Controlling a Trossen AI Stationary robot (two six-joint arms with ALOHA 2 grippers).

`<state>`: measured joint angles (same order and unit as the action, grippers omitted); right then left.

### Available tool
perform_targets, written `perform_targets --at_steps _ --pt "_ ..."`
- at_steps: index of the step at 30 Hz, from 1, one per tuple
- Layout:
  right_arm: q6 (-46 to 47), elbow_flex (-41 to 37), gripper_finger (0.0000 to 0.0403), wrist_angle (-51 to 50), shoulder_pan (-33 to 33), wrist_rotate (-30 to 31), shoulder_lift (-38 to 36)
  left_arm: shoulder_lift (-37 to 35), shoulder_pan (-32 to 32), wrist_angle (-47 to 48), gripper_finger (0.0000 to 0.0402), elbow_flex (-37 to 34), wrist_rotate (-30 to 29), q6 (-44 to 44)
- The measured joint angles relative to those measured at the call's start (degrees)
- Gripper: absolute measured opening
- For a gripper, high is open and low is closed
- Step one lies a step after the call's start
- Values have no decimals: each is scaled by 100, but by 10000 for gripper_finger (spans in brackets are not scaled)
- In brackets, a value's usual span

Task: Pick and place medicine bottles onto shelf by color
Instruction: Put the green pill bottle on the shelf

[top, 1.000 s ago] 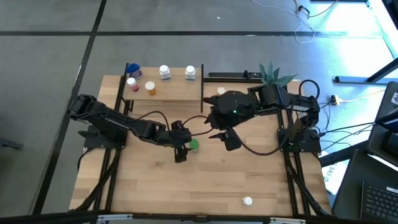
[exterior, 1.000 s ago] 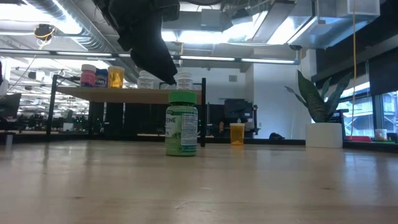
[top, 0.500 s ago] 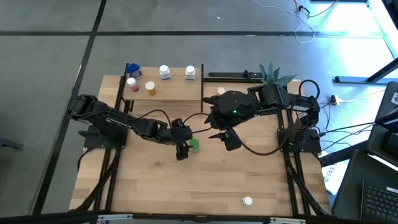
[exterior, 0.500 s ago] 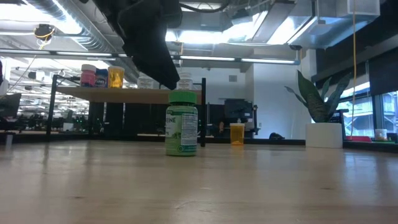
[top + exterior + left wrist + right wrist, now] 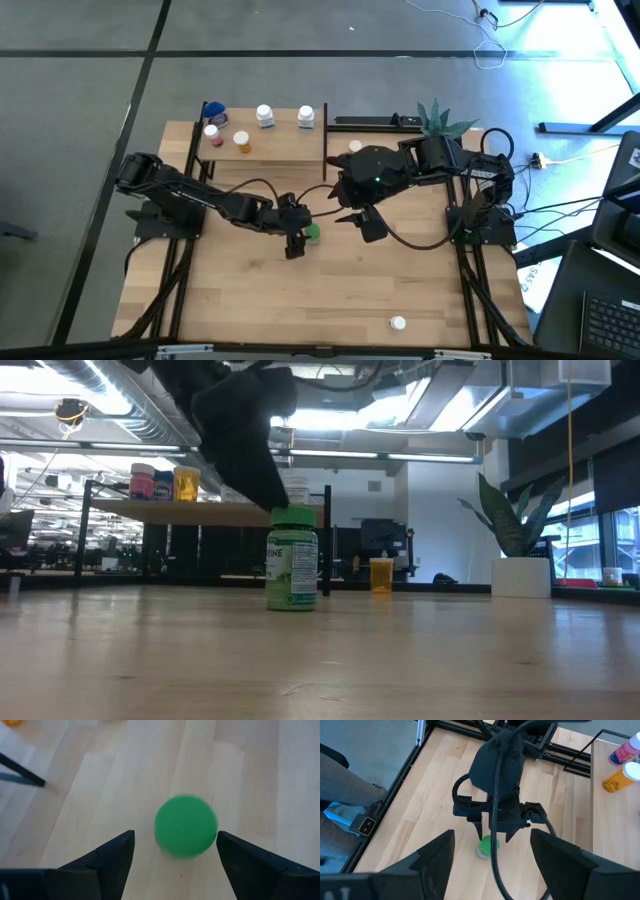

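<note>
A green medicine bottle (image 5: 292,570) with a green cap (image 5: 186,826) stands upright on the tabletop near its middle (image 5: 312,233). My left gripper (image 5: 175,857) is open and slants down just over the bottle. Its fingers (image 5: 117,860) stand on either side of the cap with a gap on each side. In the low view its dark finger (image 5: 268,485) reaches down to cap height. My right gripper (image 5: 495,855) hangs open high above the table, to the right of the bottle (image 5: 360,220). The shelf (image 5: 265,148) at the far side carries blue (image 5: 215,114), pink (image 5: 211,133), orange (image 5: 242,142) and two white bottles (image 5: 265,117).
A white-capped bottle (image 5: 398,323) lies near the table's near right edge. An orange bottle (image 5: 381,574) stands behind the green one, right of the shelf. A potted plant (image 5: 437,120) is at the far right. Bare wood lies in front of the green bottle.
My left gripper has sunk a little toward the green bottle's cap, staying open. The bottle has not moved.
</note>
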<state>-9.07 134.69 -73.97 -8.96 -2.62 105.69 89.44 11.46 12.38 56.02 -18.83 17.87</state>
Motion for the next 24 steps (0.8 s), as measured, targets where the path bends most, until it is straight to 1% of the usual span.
perform_targets --at_steps 24 --pt "0 -1 262 52 1 1 0 62 2 42 277 -3 -118 -43"
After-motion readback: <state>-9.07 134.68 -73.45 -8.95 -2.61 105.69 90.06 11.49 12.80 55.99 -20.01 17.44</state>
